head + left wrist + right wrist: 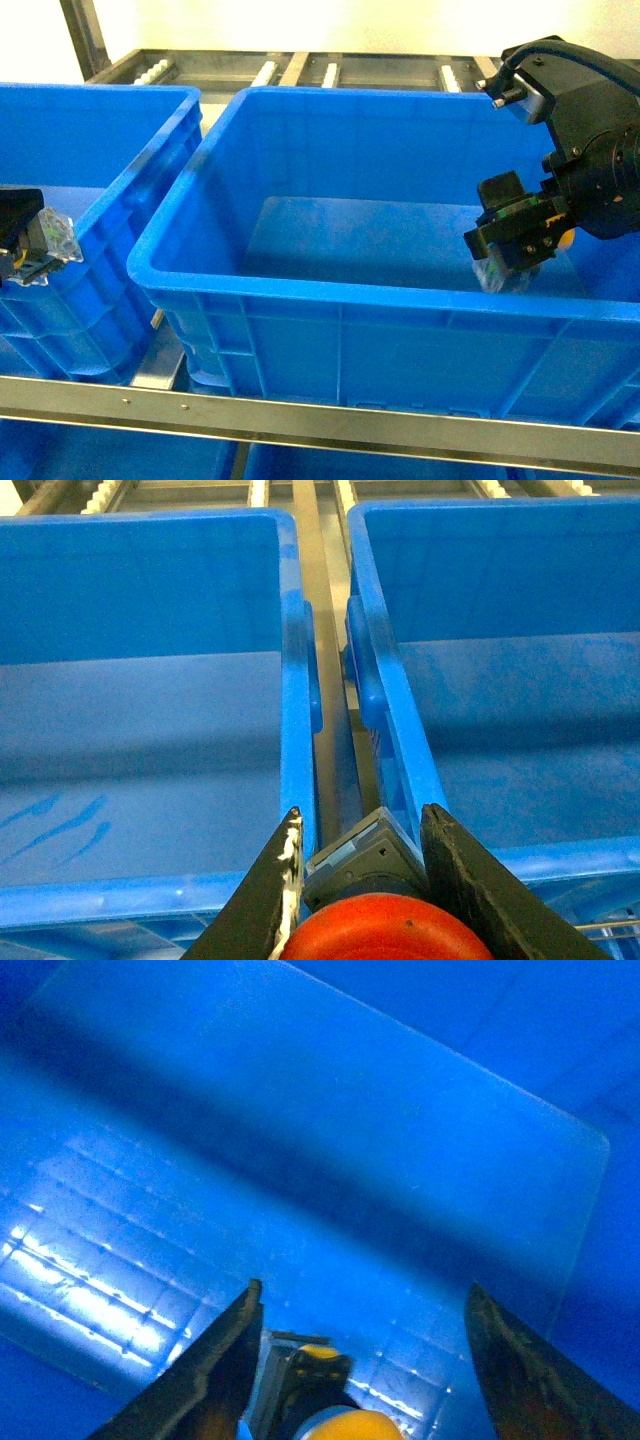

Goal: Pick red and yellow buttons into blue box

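Red-capped mushroom-head push-button switch [385, 930] fills the bottom of the left wrist view, its grey blocky body pinched between the two dark fingers [268, 900] of the left claw [362, 880], which is closed on it. That claw hangs above the gap between two bright-blue plastic crates, over the near rims; in the head view the left claw [35, 245] sits at the left edge, in front of the left-hand crate [100, 130], with the clear part of the switch body showing.

The right claw [515, 245] is lowered inside the large deep blue box [340, 300] near its right wall. Between its spread fingers [215, 1370], the right wrist view shows the yellow-capped push-button switch [335, 1422]; the fingers stand wide of it, so the claw looks open, though I cannot tell whether the button already rests on the grid-lined floor.

My reading: the yellow button is being delivered or just let go, and the red one waits its turn. Next, the right claw should lift clear of the box, then the left should cross the near-left rim and lower before opening.
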